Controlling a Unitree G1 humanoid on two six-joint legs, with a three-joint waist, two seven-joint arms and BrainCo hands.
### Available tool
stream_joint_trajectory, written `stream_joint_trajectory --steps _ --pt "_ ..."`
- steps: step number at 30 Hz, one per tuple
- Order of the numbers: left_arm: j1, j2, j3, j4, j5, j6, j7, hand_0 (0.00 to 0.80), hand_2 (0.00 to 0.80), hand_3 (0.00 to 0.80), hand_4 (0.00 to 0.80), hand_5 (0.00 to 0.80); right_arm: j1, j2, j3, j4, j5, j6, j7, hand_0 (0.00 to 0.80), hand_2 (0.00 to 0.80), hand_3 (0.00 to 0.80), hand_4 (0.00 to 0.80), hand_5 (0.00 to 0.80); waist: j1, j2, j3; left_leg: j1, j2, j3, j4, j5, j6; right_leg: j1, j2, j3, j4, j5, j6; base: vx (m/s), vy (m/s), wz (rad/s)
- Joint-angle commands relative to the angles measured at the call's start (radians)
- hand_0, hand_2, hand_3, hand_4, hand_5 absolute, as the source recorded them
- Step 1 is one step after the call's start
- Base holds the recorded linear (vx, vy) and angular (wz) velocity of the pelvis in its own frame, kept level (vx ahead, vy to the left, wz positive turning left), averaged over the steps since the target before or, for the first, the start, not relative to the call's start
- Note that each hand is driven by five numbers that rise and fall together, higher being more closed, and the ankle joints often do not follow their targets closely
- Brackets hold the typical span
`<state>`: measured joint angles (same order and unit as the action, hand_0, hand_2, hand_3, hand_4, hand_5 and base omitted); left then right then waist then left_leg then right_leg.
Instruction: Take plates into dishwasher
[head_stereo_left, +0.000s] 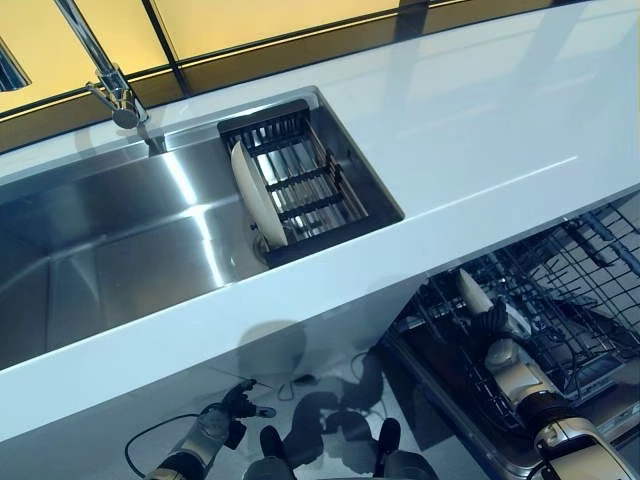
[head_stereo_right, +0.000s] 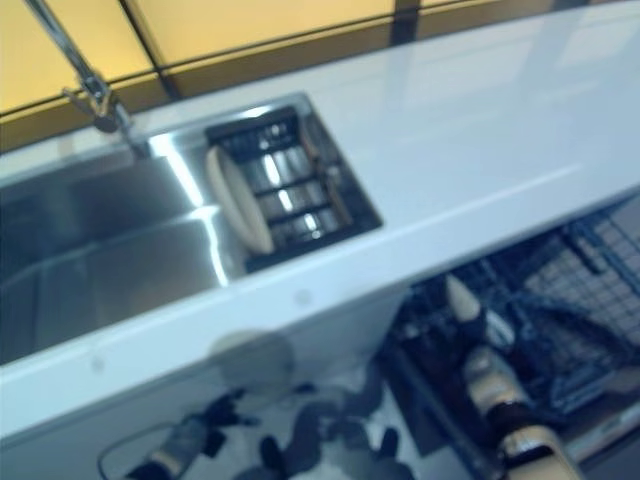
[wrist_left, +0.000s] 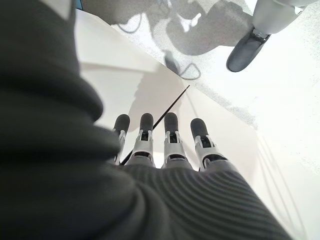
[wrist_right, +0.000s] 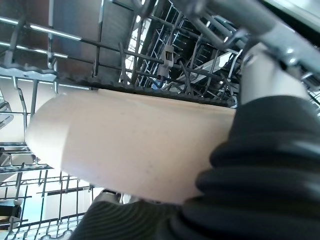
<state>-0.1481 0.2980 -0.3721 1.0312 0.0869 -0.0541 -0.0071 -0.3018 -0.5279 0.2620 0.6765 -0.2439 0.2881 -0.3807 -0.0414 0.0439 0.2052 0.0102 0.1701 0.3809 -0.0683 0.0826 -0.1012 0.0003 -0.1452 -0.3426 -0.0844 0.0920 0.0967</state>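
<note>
A cream plate stands on edge among the tines of the open dishwasher's lower rack, under the counter at the lower right. My right hand is open at its near rim; in the right wrist view the plate fills the middle, with the wire rack behind it. A second cream plate stands upright in the black drying rack inside the sink. My left hand hangs low by the cabinet front, with straight fingers holding nothing.
A steel sink with a chrome faucet takes up the left. The white counter runs across and overhangs the dishwasher. The white cabinet front is close beside my left hand.
</note>
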Motion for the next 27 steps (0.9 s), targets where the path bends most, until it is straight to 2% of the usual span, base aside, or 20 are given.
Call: stream_joint_trajectory --steps 1,7,10,17,23,27 --pt "-0.047 0.019 -0.021 0.029 0.031 -0.014 0.002 0.0 0.0 0.0 0.0 0.0 0.02 0.035 0.039 -0.015 0.025 -0.006 -0.003 0.0 0.0 0.0 0.0 0.0 -0.007 -0.017 0.027 -0.028 -0.044 0.022 -0.018 0.009 0.006 -0.003 0.017 0.043 0.119 -0.118 -0.011 0.0 0.0 0.0" --pt "-0.03 0.021 0.0 0.013 0.03 -0.01 0.009 0.0 0.0 0.0 0.0 0.0 0.038 0.012 -0.013 -0.164 0.027 -0.009 -0.045 0.0 0.0 0.0 0.0 0.0 -0.022 -0.022 0.035 -0.022 -0.042 0.026 -0.017 0.005 0.008 -0.004 0.02 0.052 0.121 -0.116 -0.008 0.0 0.0 0.0" --pt "-0.013 0.022 0.02 -0.002 0.032 -0.003 0.015 0.0 0.0 0.0 0.0 0.0 0.067 -0.006 -0.073 -0.297 0.018 -0.025 -0.063 0.0 0.0 0.0 0.0 0.0 -0.034 -0.027 0.037 -0.018 -0.04 0.03 -0.018 0.001 0.012 -0.007 0.024 0.061 0.122 -0.116 -0.004 0.0 0.0 0.0" --pt "0.036 0.022 0.068 0.004 0.037 -0.019 0.031 0.0 0.0 0.0 0.0 0.0 0.185 -0.067 -0.252 -0.595 0.0 -0.139 -0.1 0.0 0.0 0.0 0.0 0.0 -0.074 -0.044 0.034 -0.003 -0.035 0.06 -0.018 -0.014 0.02 -0.014 0.03 0.081 0.125 -0.116 0.006 0.011 0.014 -0.07" --pt "0.052 0.021 0.088 0.022 0.031 -0.029 0.034 0.0 0.0 0.0 0.0 0.0 0.254 -0.108 -0.366 -0.719 0.032 -0.201 -0.106 0.0 0.0 0.0 0.0 0.0 -0.101 -0.057 0.024 0.014 -0.029 0.091 -0.015 -0.027 0.024 -0.018 0.03 0.091 0.129 -0.117 0.012 0.015 0.027 -0.11" --pt "0.06 0.018 0.1 0.037 0.025 -0.04 0.034 0.0 0.0 0.0 0.0 0.0 0.3 -0.12 -0.428 -0.766 0.104 -0.229 -0.064 0.0 0.0 0.0 0.0 0.0 -0.119 -0.069 0.014 0.028 -0.023 0.114 -0.013 -0.034 0.026 -0.015 0.029 0.097 0.126 -0.114 0.014 0.024 0.031 -0.11"
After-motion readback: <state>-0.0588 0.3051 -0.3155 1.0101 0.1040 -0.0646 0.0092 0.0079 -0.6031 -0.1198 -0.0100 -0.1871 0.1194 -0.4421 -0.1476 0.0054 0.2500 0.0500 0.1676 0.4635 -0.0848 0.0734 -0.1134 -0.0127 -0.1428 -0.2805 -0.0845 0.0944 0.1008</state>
